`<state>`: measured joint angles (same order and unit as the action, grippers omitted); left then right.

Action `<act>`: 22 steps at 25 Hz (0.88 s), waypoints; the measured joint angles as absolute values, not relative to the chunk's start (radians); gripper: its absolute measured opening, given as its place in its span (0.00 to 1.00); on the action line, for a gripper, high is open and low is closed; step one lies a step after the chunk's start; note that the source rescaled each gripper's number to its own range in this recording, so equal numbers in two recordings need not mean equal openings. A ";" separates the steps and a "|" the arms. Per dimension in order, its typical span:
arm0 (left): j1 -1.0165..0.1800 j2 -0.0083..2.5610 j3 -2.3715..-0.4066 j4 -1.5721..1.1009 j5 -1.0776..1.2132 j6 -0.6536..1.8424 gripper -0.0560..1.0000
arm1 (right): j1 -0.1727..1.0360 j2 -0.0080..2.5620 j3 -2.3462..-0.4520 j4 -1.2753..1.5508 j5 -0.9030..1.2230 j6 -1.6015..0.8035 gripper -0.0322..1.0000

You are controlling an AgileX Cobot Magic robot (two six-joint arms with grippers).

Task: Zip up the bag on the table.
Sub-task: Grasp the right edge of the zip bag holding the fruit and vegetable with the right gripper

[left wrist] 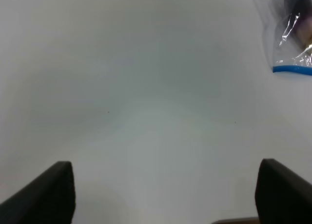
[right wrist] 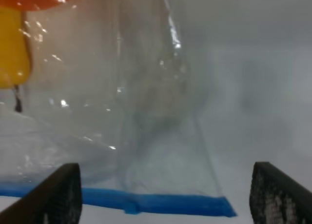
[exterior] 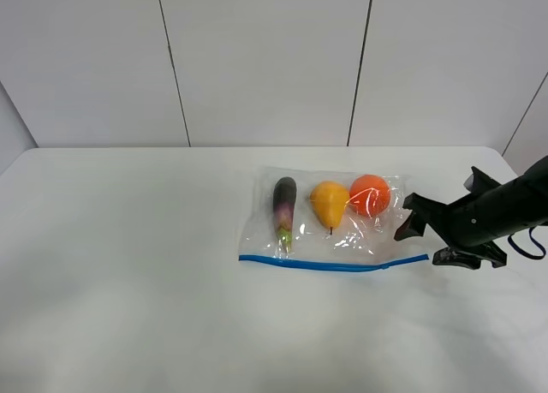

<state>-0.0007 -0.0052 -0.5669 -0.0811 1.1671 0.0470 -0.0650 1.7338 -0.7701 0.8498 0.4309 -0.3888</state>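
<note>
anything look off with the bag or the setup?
Nothing stands out. The bag lies flat on the table with the eggplant, pear and orange inside, nothing spilled. The blue zipper strip wavers slightly near its right end.

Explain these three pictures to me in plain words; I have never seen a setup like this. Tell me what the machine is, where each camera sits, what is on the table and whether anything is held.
This is a robot with two arms, each ending in a two-fingered hand. One picture comes from a camera mounted high, looking down on a white table. There the right hand sits beside a clear bag with a blue zipper strip. Inside lie an eggplant, a pear and an orange. The other two pictures come from cameras on the wrists. The left hand is open over bare table, with the bag's corner at the picture's edge. The right hand is open too, close to the zipper's end. Neither hand holds anything.
</note>
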 joint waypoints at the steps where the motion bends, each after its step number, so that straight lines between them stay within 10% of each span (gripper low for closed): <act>1: -0.001 -0.005 -0.567 -0.081 1.167 0.047 1.00 | -0.065 1.738 -0.774 0.862 0.434 -0.391 0.78; 22: -0.001 -0.005 -0.567 -0.081 1.167 0.047 1.00 | -0.065 1.800 -0.778 0.952 0.476 -0.403 0.68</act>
<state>-0.0007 -0.0054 -0.5669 -0.0811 1.1671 0.0470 -0.0650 1.7998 -0.7777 0.9519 0.4758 -0.4029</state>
